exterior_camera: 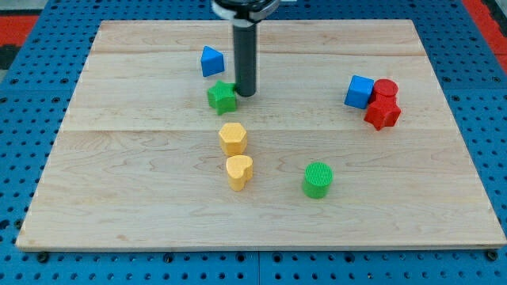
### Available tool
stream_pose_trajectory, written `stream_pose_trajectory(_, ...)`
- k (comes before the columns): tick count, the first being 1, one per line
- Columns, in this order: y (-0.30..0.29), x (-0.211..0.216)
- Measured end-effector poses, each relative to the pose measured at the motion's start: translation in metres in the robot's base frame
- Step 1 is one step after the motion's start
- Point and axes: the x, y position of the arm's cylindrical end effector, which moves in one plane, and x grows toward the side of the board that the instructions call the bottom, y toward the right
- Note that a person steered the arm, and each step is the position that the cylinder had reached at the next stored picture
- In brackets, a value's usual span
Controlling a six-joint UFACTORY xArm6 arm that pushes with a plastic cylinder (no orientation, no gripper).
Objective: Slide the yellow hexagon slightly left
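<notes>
My tip (245, 94), the lower end of a straight dark rod, rests on the board just right of the green star-shaped block (223, 96), touching it or very nearly so; the view does not settle which. The rod has no fingers to open or close, and it grips nothing. The rod rises straight up to a dark and white mount (244, 7) cut off by the view's top edge.

Left of the rod and a little farther back sits the blue triangular block (211, 61), close to the green star but apart from it. The yellow hexagon block (233, 138) lies nearer than the star, just right of it in line, clear of my tip with bare wood between. Directly nearer again, almost touching the hexagon, is the yellow heart-shaped block (239, 171). To the right of that stands the green ribbed cylinder (318, 179), alone.

Well apart, at the board's right, 3 blocks cluster together: a blue cube (359, 91), a red cylinder (386, 89) and a red star-like block (383, 114), pressed against each other.

The surface is a pale wooden board (142, 198) of joined planks, lying on a blue perforated base (32, 261); a red patch (16, 20) shows at the far left corner.
</notes>
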Motion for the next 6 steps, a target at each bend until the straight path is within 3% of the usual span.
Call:
stream_pose_trajectory(1, -0.021, 0.004)
stream_pose_trajectory(2, 0.013, 0.011)
stream_pose_trajectory(4, 0.037, 0.086)
stream_pose_trajectory(5, 0.072, 0.096)
stream_pose_trajectory(6, 0.035, 0.101)
